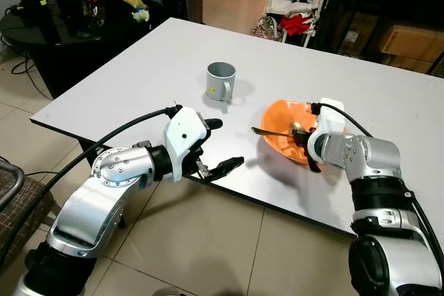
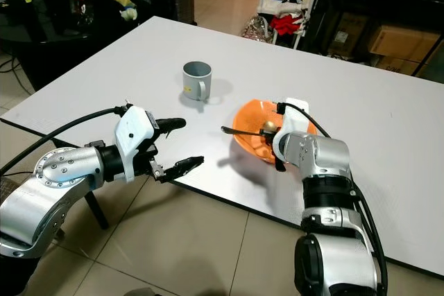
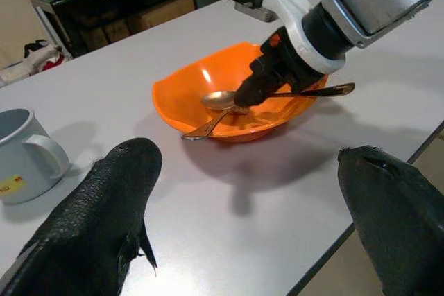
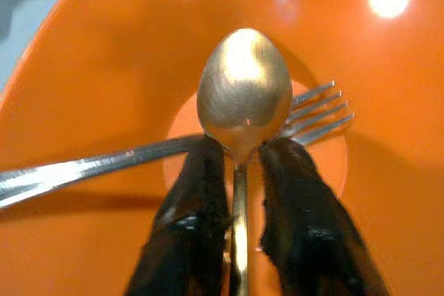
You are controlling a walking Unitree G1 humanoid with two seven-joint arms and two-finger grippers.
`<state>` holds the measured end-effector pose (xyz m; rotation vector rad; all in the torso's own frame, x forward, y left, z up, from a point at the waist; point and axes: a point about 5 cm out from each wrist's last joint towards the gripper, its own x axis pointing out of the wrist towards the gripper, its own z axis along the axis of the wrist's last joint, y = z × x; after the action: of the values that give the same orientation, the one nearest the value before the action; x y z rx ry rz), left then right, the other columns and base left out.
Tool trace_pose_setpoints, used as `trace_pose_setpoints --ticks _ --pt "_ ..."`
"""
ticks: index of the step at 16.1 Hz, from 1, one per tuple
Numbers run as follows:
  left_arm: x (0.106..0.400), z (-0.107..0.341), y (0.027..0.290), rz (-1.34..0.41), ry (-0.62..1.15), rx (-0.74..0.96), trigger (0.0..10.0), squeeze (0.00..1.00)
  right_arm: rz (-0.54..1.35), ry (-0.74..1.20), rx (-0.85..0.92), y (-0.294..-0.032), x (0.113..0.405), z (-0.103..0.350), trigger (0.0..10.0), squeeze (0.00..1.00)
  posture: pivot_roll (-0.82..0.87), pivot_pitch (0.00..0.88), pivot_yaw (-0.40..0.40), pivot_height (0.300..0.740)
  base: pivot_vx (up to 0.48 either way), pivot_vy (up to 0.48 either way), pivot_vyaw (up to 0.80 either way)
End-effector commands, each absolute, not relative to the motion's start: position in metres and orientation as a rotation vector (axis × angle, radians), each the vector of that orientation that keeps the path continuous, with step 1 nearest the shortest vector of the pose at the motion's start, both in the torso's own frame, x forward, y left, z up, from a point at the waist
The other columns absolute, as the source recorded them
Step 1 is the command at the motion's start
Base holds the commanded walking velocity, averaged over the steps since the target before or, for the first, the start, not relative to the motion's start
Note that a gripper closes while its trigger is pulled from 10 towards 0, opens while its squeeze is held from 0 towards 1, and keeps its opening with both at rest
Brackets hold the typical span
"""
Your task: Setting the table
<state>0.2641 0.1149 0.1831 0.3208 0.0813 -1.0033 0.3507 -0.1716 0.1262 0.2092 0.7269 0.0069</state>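
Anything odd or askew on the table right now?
The orange bowl sits flat on the table. A fork lies inside it, and the right gripper pinches a spoon above it. No spills.

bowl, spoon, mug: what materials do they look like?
Bowl: orange, glossy, likely plastic; light spots reflect inside. Spoon: gold-toned brushed metal, held by the right gripper. Mug: grey, matte, perhaps enamelled metal or ceramic; can't tell.
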Motion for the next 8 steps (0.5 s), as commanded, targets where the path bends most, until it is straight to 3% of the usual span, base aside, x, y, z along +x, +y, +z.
trace_pose_setpoints --ticks 1,3,5,8 --pt "0.264 0.188 0.115 -1.004 0.065 0.329 10.0 0.0 0.01 0.654 0.187 -0.176 0.355 0.145 10.0 0.83 0.1 0.0 -0.064 0.74 0.0 0.0 0.0" --pt "0.265 0.191 0.117 -0.984 0.049 0.322 10.0 0.0 0.055 0.566 0.119 -0.177 0.351 0.166 10.0 0.8 0.1 0.0 -0.062 0.74 0.0 0.0 0.0" --pt "0.265 0.193 0.121 -0.946 0.042 0.301 10.0 0.0 0.099 0.369 0.031 -0.179 0.332 0.192 10.0 0.0 0.08 0.0 -0.046 0.74 0.0 0.0 0.0" --pt "0.264 0.193 0.125 -0.864 0.048 0.265 10.0 0.0 0.164 0.276 -0.042 -0.172 0.299 0.194 10.0 0.0 0.06 0.0 -0.017 0.74 0.0 0.0 0.0"
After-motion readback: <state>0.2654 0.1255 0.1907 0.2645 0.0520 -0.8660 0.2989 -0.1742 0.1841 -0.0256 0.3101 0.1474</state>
